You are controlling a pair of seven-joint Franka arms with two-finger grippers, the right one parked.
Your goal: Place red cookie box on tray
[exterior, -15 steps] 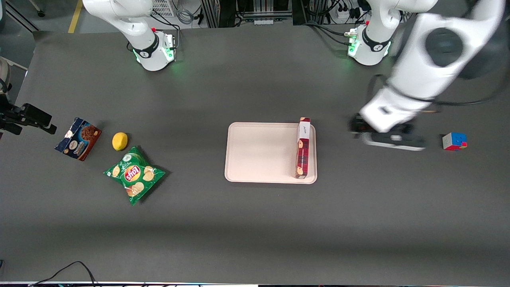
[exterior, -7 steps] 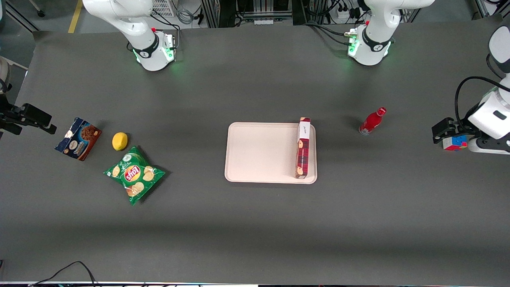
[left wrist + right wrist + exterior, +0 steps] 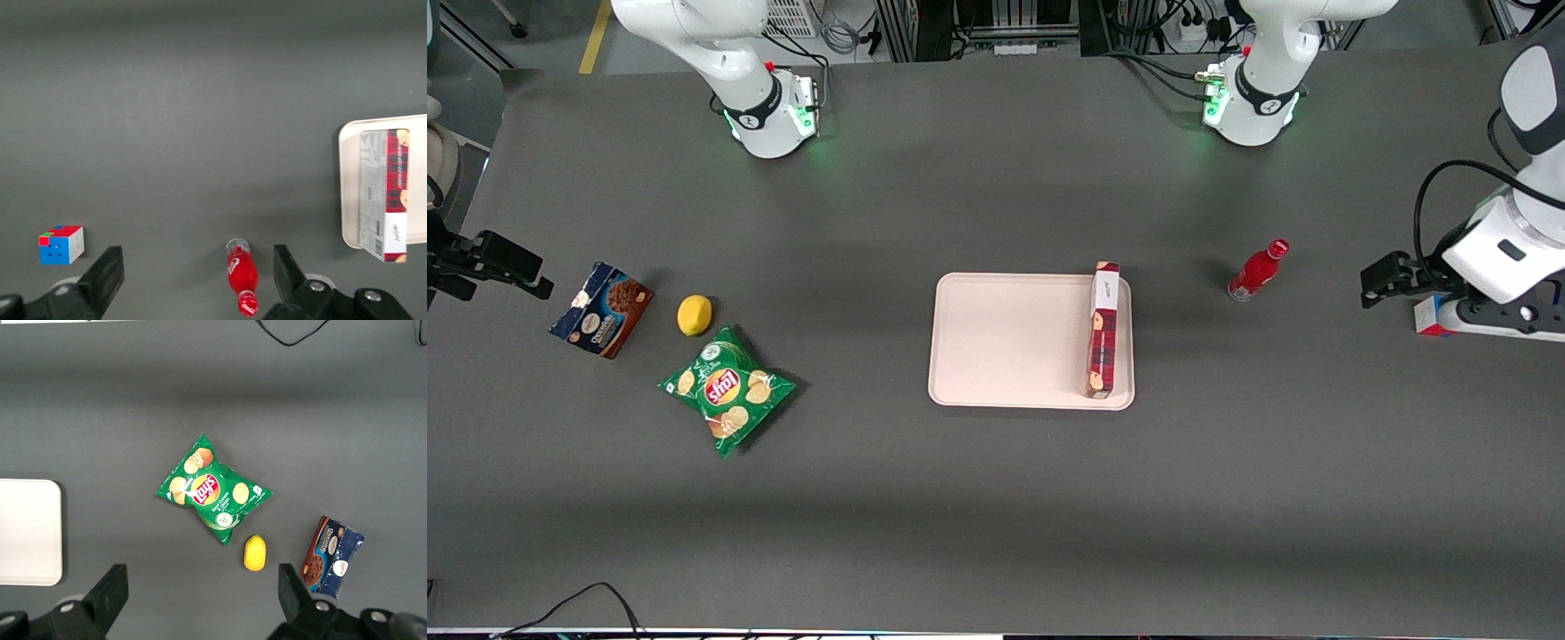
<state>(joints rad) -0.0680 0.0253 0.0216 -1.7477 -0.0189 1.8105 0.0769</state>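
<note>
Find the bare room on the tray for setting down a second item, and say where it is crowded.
The tray is bare except along its edge toward the working arm's end, where the red cookie box lies. The gripper, open, hangs well away over the table near the puzzle cube.

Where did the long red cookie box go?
The long dark-red tartan cookie box lies on the pale pink tray, along its edge nearest the red bottle. The open gripper hovers over bare table toward the working arm's end.
</note>
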